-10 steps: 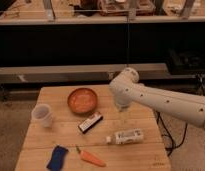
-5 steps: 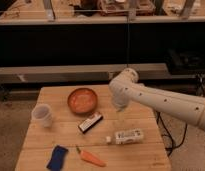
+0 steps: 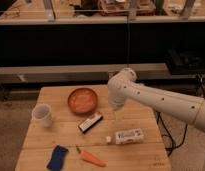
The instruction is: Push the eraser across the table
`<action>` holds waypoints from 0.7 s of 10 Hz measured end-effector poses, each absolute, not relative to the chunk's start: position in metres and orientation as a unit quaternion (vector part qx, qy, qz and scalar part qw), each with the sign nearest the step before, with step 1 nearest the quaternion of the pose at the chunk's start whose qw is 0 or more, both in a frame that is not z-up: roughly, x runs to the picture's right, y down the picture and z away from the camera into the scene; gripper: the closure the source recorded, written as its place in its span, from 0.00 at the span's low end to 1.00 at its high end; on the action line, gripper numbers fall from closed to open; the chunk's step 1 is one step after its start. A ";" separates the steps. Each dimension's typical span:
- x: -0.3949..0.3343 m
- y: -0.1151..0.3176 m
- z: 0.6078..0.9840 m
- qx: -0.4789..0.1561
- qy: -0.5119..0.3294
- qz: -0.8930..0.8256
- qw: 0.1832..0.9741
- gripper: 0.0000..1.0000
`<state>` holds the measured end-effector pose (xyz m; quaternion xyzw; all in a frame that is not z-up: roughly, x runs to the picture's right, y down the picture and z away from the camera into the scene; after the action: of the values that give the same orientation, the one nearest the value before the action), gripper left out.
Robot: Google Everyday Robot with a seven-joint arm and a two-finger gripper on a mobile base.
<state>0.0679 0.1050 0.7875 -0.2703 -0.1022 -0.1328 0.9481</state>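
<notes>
A squarish light wooden table (image 3: 51, 136) made of joined planks is seen filling the lower part of the camera view, with a dark shelf front behind it. A white robot arm (image 3: 161, 102) is stretched in from the right edge over the table's far right part, ending in a rounded joint above the far middle of the top. The gripper (image 3: 116, 115) is hung below that joint, just right of the bowl and over bare wood near the table's middle. Whether the gripper is apart or closed cannot be told.

An orange-brown bowl (image 3: 82, 100) is set upright in the far middle of the table. A white labelled bottle (image 3: 127, 136) is laid on its side in the near right part, cap pointing left. Print is carried on its label, but none of it can be read. A white cup (image 3: 42, 114) is stood upright near the left edge.

The eraser (image 3: 90, 122) is laid near the table's centre, just in front of the bowl and apart from it, left of and below the gripper and not touched by it. Its long axis is slanted, the right end farther from the camera. Black sides and a pale top face are shown; no writing can be made out.

A flat blue pad (image 3: 57, 156) is placed at the near left, and a carrot (image 3: 92, 158) is laid just beside it to the right.
</notes>
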 end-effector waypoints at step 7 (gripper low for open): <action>0.065 0.097 0.804 -0.282 -0.146 -0.118 0.941 0.20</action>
<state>0.0645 0.0974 0.8042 -0.2818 -0.1464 -0.1180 0.9409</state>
